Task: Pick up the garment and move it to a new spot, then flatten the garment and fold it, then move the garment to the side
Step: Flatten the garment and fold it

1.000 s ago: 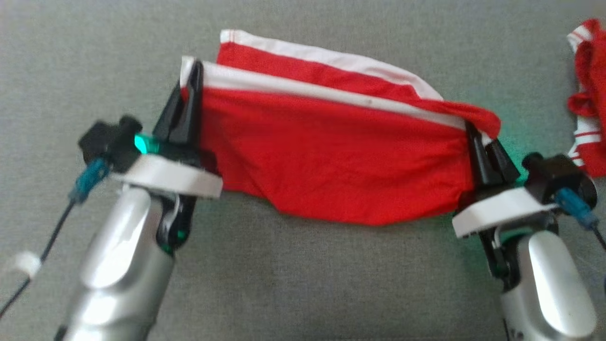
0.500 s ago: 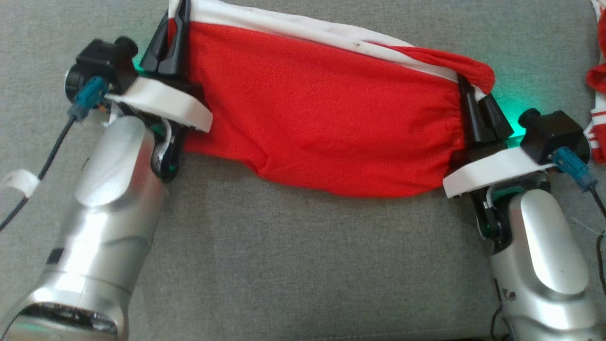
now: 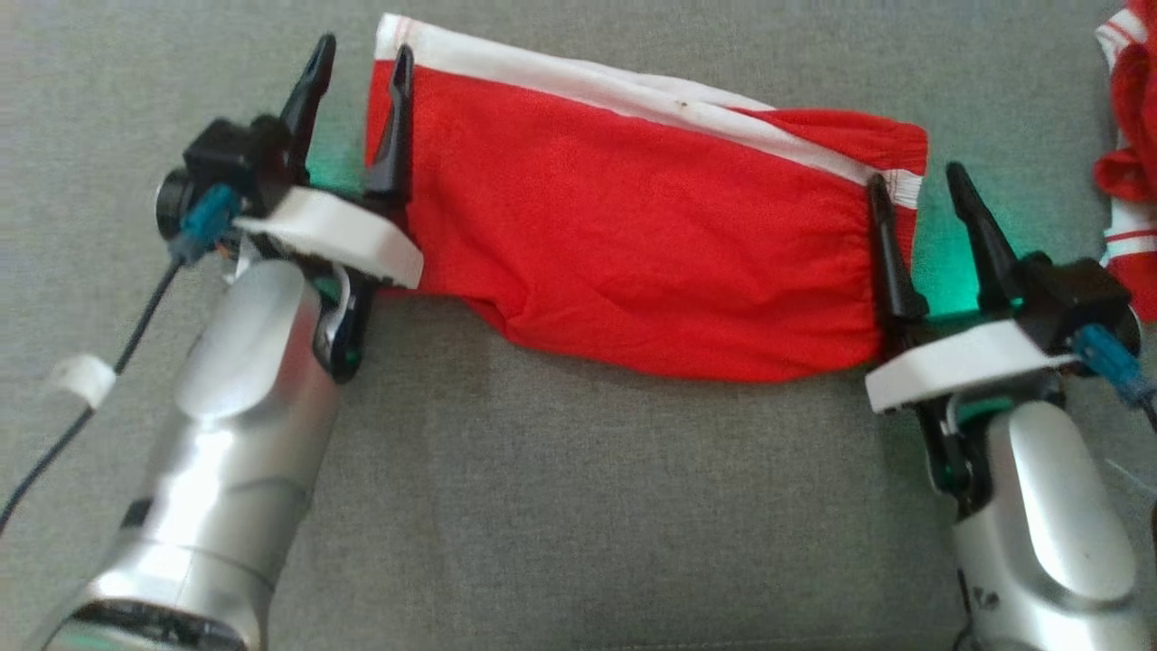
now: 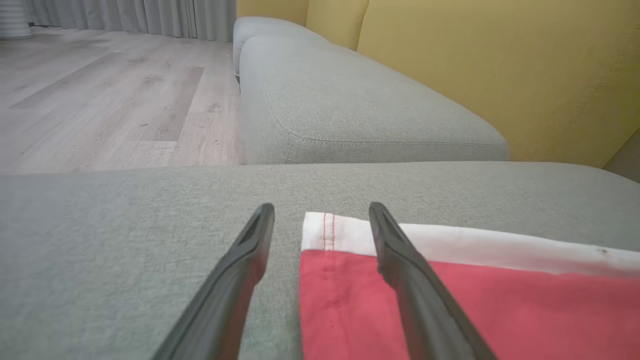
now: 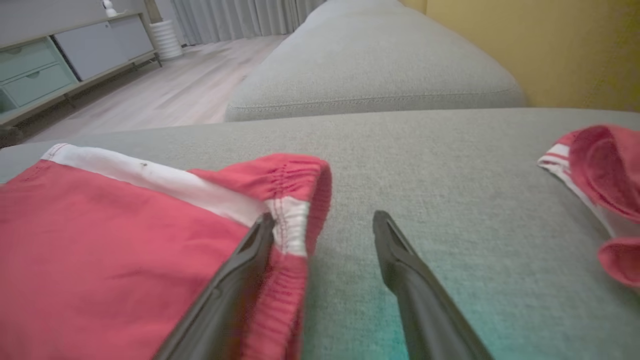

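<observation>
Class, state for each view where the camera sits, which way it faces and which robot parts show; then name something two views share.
Head view: on the head, facing down at red shorts on a grey cushion; left forearm, right forearm, both open jaws.
Left wrist view: on the left wrist, facing across the cushion toward the wooden floor; left jaws straddle the shorts' edge.
Right wrist view: on the right wrist, facing likewise; right jaws at the waistband.
Shared by head and right wrist views: a second red garment.

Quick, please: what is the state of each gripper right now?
Left gripper: open, holding nothing.
Right gripper: open, holding nothing.
</observation>
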You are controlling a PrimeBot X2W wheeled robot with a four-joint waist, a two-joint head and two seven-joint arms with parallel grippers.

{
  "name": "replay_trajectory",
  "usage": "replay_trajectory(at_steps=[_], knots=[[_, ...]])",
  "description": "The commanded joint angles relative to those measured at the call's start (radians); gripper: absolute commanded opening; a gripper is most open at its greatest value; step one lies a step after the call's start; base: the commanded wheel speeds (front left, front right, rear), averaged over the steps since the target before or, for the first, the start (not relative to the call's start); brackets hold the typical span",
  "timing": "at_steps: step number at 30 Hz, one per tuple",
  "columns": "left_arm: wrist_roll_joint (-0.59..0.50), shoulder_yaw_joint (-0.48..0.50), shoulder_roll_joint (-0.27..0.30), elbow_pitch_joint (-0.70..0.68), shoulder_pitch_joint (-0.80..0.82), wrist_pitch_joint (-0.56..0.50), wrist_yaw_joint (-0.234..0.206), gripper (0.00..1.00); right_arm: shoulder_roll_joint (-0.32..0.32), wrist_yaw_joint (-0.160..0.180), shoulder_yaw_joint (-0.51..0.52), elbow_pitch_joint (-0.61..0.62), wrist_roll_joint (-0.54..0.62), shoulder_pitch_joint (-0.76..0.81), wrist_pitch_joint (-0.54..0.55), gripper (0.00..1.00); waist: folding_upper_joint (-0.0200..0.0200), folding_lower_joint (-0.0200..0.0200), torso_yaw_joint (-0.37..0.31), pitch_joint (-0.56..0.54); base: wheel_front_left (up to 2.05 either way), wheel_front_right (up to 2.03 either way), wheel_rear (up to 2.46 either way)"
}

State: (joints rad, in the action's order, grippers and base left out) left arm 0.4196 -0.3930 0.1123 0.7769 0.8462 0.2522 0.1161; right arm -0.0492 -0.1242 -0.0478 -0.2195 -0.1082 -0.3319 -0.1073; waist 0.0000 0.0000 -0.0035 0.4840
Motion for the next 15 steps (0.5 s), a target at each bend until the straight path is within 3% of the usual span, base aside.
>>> replay_trajectory(at_steps=[1, 8, 15], knots=[[-0.002, 0.033, 0.028, -0.052, -0.012, 0.009, 0.0, 1.0, -0.001, -0.007, -0.008, 0.044, 0.003, 0.023, -0.012, 1.0, 0.0, 0.0, 0.01, -0.026, 0.0, 0.0, 0.0], [-0.008, 0.077, 0.047, -0.217, -0.179, 0.009, -0.007, 1.0, -0.001, -0.007, 0.049, 0.11, 0.006, 0.099, 0.026, 1.0, 0.0, 0.0, 0.029, -0.117, 0.0, 0.0, 0.0], [-0.006, 0.109, 0.053, -0.393, -0.413, 0.009, -0.042, 1.0, -0.001, -0.007, 0.051, 0.127, -0.008, 0.197, 0.138, 1.0, 0.0, 0.0, 0.065, -0.23, 0.0, 0.0, 0.0]])
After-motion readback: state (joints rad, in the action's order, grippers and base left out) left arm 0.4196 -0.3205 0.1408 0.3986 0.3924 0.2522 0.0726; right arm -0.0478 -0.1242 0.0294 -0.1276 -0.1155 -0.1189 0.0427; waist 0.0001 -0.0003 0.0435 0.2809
